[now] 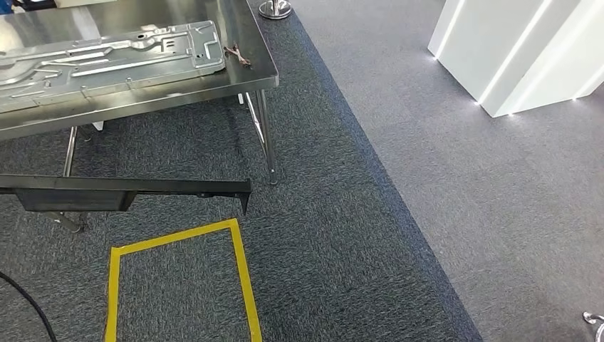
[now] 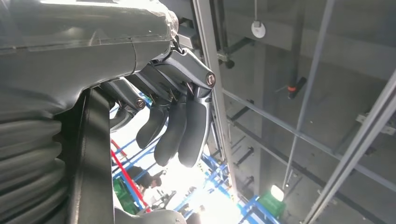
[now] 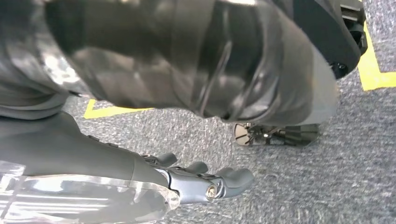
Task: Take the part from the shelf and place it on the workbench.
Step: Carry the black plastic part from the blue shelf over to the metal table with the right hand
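- One long black part (image 1: 128, 190) hangs in the air above the dark carpet. It is in front of the workbench (image 1: 246, 75) and lower than its top.
- Its long axis runs level across the head view. One end leaves the picture at the left; the free end points right and finishes in a small downturned tip. A thicker block sits under its left half.
- In the left wrist view the left hand (image 2: 173, 126) has its dark fingers curled down beside a flat black bar (image 2: 93, 163), which seems to be the part, gripped against the palm.
- The right hand (image 3: 201, 179) hangs over the carpet, its fingers stretched out and slightly apart, with nothing in them.
- A large stamped metal panel (image 1: 107, 60) takes up most of the steel workbench top. A small brown tool (image 1: 237, 54) lies just beside the panel's right edge.
- The bench's front leg (image 1: 267, 135) stands just beyond the part's free end.
- A rectangle of yellow tape (image 1: 242, 271) marks the floor below the part, with a black cable (image 1: 28, 306) to its left.
- A white lit pillar (image 1: 513, 50) stands well apart on the lighter carpet.
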You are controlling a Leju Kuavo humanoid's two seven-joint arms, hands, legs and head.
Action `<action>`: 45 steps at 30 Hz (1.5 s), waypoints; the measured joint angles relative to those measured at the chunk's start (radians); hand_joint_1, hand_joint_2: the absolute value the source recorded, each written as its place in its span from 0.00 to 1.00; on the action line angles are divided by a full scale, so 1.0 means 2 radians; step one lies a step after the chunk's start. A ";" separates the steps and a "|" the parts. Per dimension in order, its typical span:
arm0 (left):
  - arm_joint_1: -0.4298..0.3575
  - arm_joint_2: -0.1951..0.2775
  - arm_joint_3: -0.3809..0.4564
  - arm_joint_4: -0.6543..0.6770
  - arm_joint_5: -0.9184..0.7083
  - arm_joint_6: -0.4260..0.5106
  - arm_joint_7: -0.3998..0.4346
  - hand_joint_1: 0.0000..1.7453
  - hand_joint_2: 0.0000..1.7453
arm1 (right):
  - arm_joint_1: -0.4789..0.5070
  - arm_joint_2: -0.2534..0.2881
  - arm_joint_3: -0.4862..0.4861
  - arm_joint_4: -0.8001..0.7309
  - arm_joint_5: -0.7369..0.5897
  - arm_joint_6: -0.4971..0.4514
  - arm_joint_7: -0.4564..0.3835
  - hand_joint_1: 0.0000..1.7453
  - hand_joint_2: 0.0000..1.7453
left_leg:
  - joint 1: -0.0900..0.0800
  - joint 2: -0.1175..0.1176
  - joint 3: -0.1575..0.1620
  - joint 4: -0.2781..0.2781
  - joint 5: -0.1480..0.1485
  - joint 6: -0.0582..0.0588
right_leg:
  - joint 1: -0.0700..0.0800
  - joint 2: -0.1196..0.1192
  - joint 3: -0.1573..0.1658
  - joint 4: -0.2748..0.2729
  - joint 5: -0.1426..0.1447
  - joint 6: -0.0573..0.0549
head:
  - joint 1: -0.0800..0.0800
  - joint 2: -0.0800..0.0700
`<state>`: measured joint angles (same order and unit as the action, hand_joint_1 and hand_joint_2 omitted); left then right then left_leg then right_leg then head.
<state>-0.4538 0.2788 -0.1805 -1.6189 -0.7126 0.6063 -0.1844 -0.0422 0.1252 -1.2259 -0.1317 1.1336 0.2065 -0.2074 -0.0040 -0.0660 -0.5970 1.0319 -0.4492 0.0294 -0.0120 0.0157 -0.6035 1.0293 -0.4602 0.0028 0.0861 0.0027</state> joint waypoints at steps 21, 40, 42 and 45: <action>-0.002 -0.001 -0.003 0.001 0.018 0.000 -0.013 1.00 1.00 | -0.002 0.002 -0.008 0.001 -0.002 0.006 0.001 0.00 0.00 | 0.006 0.007 0.023 -0.031 0.006 0.011 | -0.002 -0.001 -0.049 0.102 -0.052 0.010 | 0.000 0.000; 0.000 -0.003 -0.007 0.004 0.020 0.000 -0.015 1.00 1.00 | 0.002 0.001 -0.008 0.001 -0.001 0.007 0.001 0.00 0.00 | 0.013 0.031 -0.050 0.089 -0.017 -0.027 | -0.010 -0.007 0.036 -0.005 -0.026 -0.007 | 0.000 0.000; -0.001 -0.003 -0.007 0.004 0.020 0.000 -0.015 1.00 1.00 | 0.003 0.001 -0.008 0.001 0.000 0.008 0.001 0.00 0.00 | 0.010 0.035 -0.027 0.031 0.014 -0.023 | -0.010 -0.009 0.047 -0.007 -0.036 -0.001 | 0.000 0.000; -0.002 -0.004 -0.008 0.004 0.021 0.000 -0.015 1.00 1.00 | 0.003 0.001 -0.008 0.001 0.000 0.008 0.001 0.00 0.00 | 0.005 0.037 -0.014 0.004 0.010 -0.012 | -0.007 -0.011 0.054 -0.009 -0.040 0.008 | 0.000 0.000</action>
<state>-0.4580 0.2713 -0.1962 -1.6102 -0.6708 0.6067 -0.2142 -0.0371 0.1278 -1.2413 -0.1300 1.1332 0.2228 -0.2064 0.0066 0.0076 -0.6256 1.0408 -0.4295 0.0046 -0.0266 -0.0065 -0.4962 1.0103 -0.5397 0.0194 0.0861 0.0027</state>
